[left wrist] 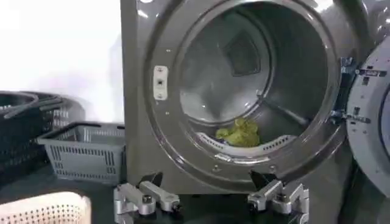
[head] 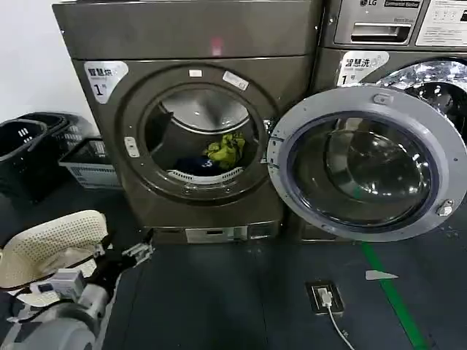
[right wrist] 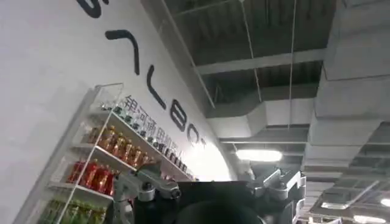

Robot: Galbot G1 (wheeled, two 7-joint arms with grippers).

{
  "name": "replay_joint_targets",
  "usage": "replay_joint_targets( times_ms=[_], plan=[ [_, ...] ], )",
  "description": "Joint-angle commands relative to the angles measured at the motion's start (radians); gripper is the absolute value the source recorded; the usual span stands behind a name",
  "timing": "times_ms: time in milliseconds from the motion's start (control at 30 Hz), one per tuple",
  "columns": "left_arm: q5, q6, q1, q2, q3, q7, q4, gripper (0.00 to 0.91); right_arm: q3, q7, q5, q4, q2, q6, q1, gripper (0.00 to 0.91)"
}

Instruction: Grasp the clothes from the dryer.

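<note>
The dryer [head: 197, 44] stands in front of me with its round port open. In the drum lie the clothes: a yellow-green bundle [head: 225, 149] and a dark blue garment [head: 191, 165] beside it. My left gripper [head: 139, 252] hangs low at the lower left, well short of the dryer's base. In the left wrist view this gripper [left wrist: 210, 196] is open with nothing between its fingers, and it faces the port with the yellow-green bundle [left wrist: 239, 133] above it. My right gripper [right wrist: 213, 189] is open and empty, pointing up at a ceiling and a wall.
The grey-rimmed glass door [head: 368, 164] is swung open to the right, across the LG machine [head: 394, 29]. Black baskets [head: 29, 146] and a grey basket [head: 87, 164] stand left of the dryer. A cream perforated basket [head: 55, 244] sits by my left arm. A floor socket with cable [head: 323, 297] lies ahead.
</note>
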Motion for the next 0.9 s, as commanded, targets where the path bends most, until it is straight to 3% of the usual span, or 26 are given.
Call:
replay_joint_targets(
  times_ms=[33, 900],
  plan=[
    [0.002, 0.0, 0.002, -0.002, 0.002, 0.001, -0.001, 0.907, 0.0, 0.0, 0.0, 0.001, 0.0, 0.0, 0.0, 0.907],
    [0.006, 0.001, 0.014, -0.007, -0.009, 0.004, -0.019, 0.907, -0.026, -0.021, 0.015, -0.001, -0.007, 0.057, 0.011, 0.907]
  ],
)
